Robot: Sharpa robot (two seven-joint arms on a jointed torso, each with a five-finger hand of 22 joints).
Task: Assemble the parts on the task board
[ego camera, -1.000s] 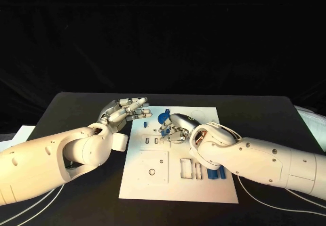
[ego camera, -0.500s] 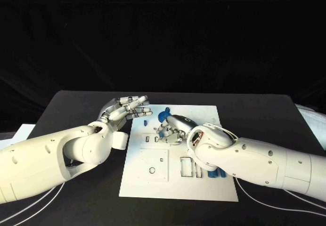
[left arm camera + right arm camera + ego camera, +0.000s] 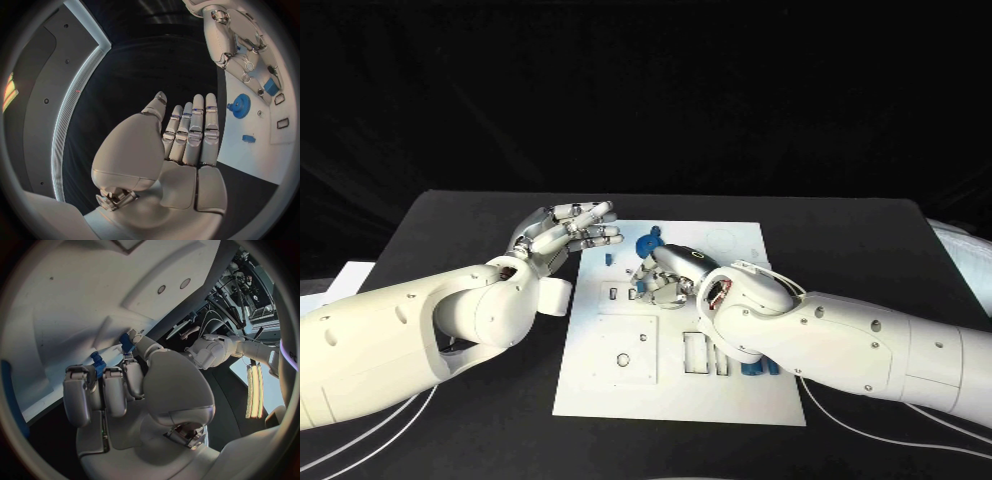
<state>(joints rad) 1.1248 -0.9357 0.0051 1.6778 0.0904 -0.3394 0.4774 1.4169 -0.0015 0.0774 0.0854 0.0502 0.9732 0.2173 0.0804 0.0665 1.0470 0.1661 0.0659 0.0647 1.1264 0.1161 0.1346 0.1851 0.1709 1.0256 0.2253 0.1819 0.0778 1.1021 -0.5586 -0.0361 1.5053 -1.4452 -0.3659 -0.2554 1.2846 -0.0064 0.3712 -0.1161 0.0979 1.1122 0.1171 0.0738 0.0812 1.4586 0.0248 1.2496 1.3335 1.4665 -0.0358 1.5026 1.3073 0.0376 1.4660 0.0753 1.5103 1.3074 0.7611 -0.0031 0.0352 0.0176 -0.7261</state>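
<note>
Left hand [image 3: 568, 229]: raised over the black worktop [image 3: 459, 225] just beside the board's far left corner, palm facing sideways, fingers straight and close together, thumb set off to one side; it holds nothing and touches nothing. In the left wrist view the same hand [image 3: 181, 145] shows flat and bare, with the worktop dark behind it. Board [image 3: 610, 390]: white plate lying flat in the middle of the worktop, with rectangular cut-outs and small slots across its near half. Gear [image 3: 648, 243]: blue, toothed, on the far part of the board between the two hands; also seen in the left wrist view [image 3: 239, 106], with a small blue block [image 3: 249, 138] lying apart from it on the white surface. Right hand [image 3: 669, 272]: low over the middle of the board, fingers curled down toward the slots; the right wrist view shows small blue parts [image 3: 97, 364] at its fingertips [image 3: 80, 376], but whether they are pinched or only touched cannot be told. Blue pegs [image 3: 756, 368]: several, lying together at the board's right edge, partly hidden under the right forearm.
</note>
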